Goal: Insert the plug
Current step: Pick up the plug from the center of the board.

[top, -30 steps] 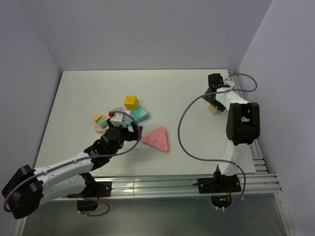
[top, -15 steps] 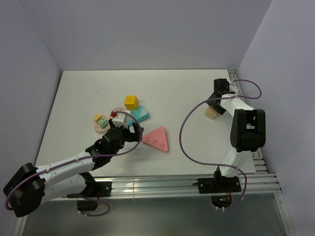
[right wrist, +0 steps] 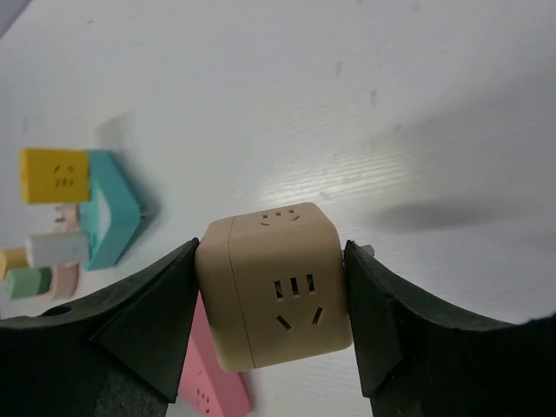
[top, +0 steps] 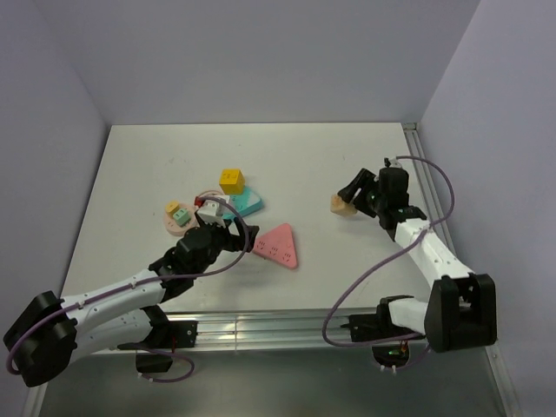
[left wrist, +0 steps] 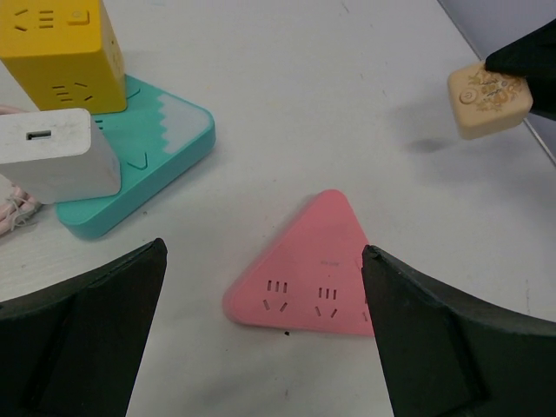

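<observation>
**Overhead view.** The plug (top: 183, 217) has not been picked up. It is a small mint-green block in the left-centre of the frame, sitting on a round pink piece (top: 174, 228) next to a small orange-yellow piece (top: 173, 208). Its prongs are too small to make out here. The left gripper (top: 224, 231) hovers near it, to the right, with its jaws spread wide and holding nothing. It is between a white block (top: 208, 208) and a pink triangular socket (top: 278, 246). A yellow cube (top: 230, 181) and a teal block (top: 246, 201) lie just above. In the right-centre of the frame, the right gripper (top: 347, 200) is clamped on a beige cube socket (top: 338, 203).

**Left wrist view.** The plug does not appear. The two black fingers stand far apart at the bottom corners, and the pink triangle lies on the table between them. At upper right, the beige cube is above its own shadow, so it appears to be lifted off the table.

**Right wrist view.** The beige cube fills the centre, pressed between both fingers, with a slotted face towards the camera. The mint-green plug (right wrist: 27, 283) is a small blur at the far left edge, below the white block.

As I judge it, the socket is in hand, while grasping the plug and pushing it in are both yet to do.
</observation>
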You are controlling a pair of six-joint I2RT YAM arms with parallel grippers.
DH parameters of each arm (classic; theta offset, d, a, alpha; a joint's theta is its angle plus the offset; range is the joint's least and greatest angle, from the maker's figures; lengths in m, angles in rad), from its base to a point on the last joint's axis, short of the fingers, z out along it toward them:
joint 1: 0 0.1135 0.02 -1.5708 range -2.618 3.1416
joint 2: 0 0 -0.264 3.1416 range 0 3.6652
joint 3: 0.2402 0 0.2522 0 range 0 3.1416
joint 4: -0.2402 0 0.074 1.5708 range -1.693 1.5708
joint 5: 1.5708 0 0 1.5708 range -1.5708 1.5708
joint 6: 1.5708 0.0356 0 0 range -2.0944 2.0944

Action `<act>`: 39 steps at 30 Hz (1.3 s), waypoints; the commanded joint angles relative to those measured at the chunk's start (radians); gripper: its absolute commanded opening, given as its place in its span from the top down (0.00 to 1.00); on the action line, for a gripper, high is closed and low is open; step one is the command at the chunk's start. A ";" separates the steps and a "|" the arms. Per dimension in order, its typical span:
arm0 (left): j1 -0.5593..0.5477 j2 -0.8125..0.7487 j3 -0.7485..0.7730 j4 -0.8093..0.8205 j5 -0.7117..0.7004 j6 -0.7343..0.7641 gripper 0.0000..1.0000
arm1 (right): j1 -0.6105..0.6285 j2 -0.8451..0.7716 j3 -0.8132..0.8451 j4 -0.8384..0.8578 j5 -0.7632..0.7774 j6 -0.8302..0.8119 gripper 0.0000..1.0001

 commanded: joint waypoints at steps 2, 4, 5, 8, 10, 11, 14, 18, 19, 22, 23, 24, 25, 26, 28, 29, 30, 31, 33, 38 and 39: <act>0.005 -0.060 -0.004 0.057 0.067 -0.060 0.01 | 0.050 -0.117 -0.081 0.198 -0.158 -0.002 0.60; 0.005 -0.068 -0.001 0.058 0.081 -0.072 0.01 | 0.068 -0.134 -0.107 0.235 -0.172 0.004 0.59; 0.005 -0.069 0.007 0.043 0.081 -0.096 0.01 | 0.078 -0.153 -0.120 0.253 -0.190 0.008 0.59; 0.004 -0.048 0.063 -0.047 0.071 -0.203 0.00 | 0.121 -0.209 -0.184 0.344 -0.195 0.048 0.61; 0.004 -0.030 0.111 -0.092 0.098 -0.277 0.01 | 0.157 -0.252 -0.253 0.448 -0.192 0.089 0.62; 0.005 -0.010 0.125 -0.121 0.110 -0.351 0.01 | 0.171 -0.289 -0.274 0.482 -0.190 0.100 0.62; 0.004 0.023 0.178 -0.184 0.137 -0.519 0.01 | 0.242 -0.349 -0.327 0.571 -0.169 0.105 0.63; 0.002 0.041 0.269 -0.323 0.108 -0.707 0.00 | 0.315 -0.397 -0.394 0.657 -0.109 0.080 0.70; 0.004 0.052 0.292 -0.363 0.097 -0.766 0.01 | 0.338 -0.401 -0.408 0.706 -0.107 0.077 0.71; 0.004 0.067 0.381 -0.494 0.084 -0.839 0.01 | 0.366 -0.414 -0.456 0.813 -0.107 0.056 0.70; 0.004 0.067 0.416 -0.515 0.075 -0.882 0.00 | 0.393 -0.421 -0.463 0.830 -0.098 0.047 0.71; 0.004 0.063 0.428 -0.559 0.071 -0.911 0.01 | 0.409 -0.424 -0.473 0.841 -0.083 0.025 0.71; 0.004 0.049 0.438 -0.572 0.069 -0.975 0.00 | 0.427 -0.429 -0.477 0.856 -0.045 0.013 0.71; 0.004 0.040 0.441 -0.575 0.075 -1.007 0.00 | 0.464 -0.440 -0.482 0.866 -0.028 0.001 0.71; 0.004 0.011 0.421 -0.523 0.089 -1.092 0.00 | 0.499 -0.453 -0.496 0.902 0.011 -0.031 0.73; 0.004 0.004 0.410 -0.506 0.101 -1.118 0.01 | 0.518 -0.464 -0.500 0.918 0.038 -0.041 0.73; 0.004 0.001 0.397 -0.489 0.124 -1.135 0.00 | 0.547 -0.472 -0.505 0.933 0.046 -0.062 0.74; 0.004 0.001 0.395 -0.494 0.133 -1.172 0.00 | 0.562 -0.477 -0.503 0.947 0.061 -0.070 0.75; 0.004 0.004 0.410 -0.527 0.143 -1.215 0.01 | 0.601 -0.498 -0.503 0.964 0.101 -0.094 0.78; 0.002 0.012 0.332 -0.412 0.210 -1.350 0.01 | 0.657 -0.515 -0.486 0.984 0.137 -0.139 0.82; 0.004 0.016 0.318 -0.372 0.225 -1.370 0.00 | 0.667 -0.510 -0.476 0.991 0.137 -0.142 0.82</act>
